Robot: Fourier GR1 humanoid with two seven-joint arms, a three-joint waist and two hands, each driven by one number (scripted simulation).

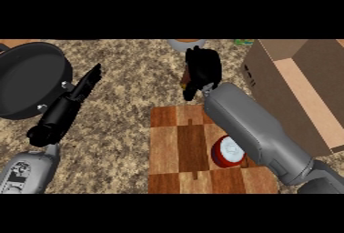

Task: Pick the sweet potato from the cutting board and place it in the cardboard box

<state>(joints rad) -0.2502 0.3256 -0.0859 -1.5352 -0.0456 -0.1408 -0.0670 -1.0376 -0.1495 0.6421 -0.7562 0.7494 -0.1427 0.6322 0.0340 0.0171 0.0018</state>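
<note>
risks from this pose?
1. The right hand curls round a brownish thing, probably the sweet potato, mostly hidden; it could slip unseen.
2. The cardboard box lies rightward; the load could clip its near wall.
3. The right forearm overhangs the red-rimmed object on the cutting board.

Black frying pan (30,79) at far left on speckled counter (128,123), grey bowl (186,43) at top edge, green item (243,42) beside it

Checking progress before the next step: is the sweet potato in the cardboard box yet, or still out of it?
Out. The right hand is curled round the sweet potato above the counter, left of the cardboard box.
</note>
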